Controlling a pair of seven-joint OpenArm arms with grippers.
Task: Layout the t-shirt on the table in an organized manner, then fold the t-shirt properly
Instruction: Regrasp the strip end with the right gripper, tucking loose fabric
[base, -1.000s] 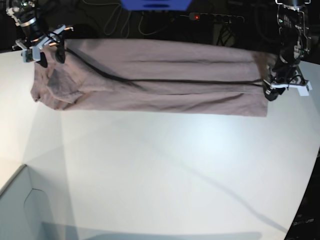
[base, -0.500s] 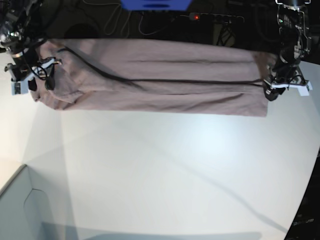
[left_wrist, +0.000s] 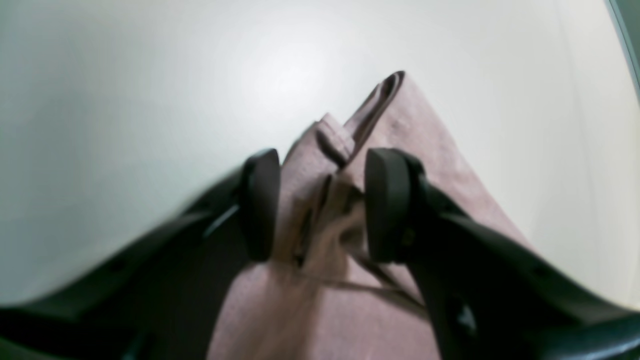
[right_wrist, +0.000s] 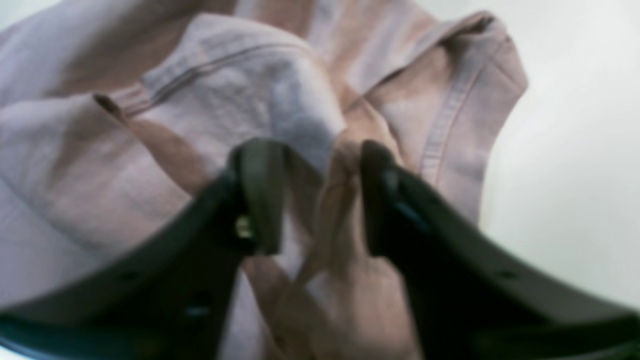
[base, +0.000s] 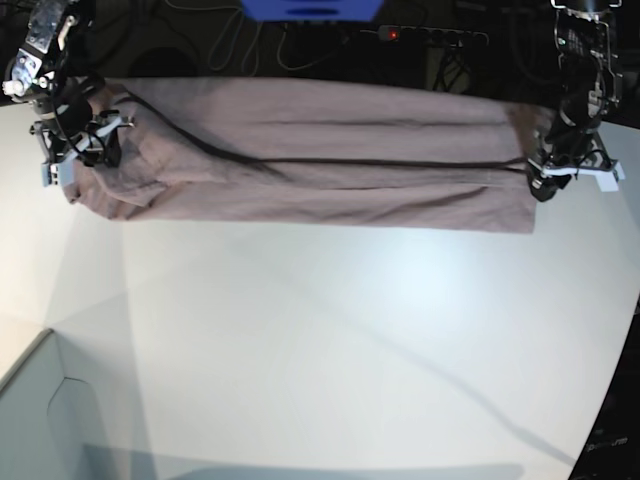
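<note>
Your t-shirt (base: 320, 160) lies across the far side of the bench (base: 330, 340), long axis running left to right. It's soft, limp cotton, so take bunched hem or sleeve edges. The left gripper (left_wrist: 320, 205) stands part open over a fold at 1 end; the right gripper (right_wrist: 310, 195), half-closed, straddles bunched cloth, grip uncertain.

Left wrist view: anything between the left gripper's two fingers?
Yes. In the left wrist view, bunched t-shirt fabric fills the gap of the left gripper; the bare table lies beyond.
</note>
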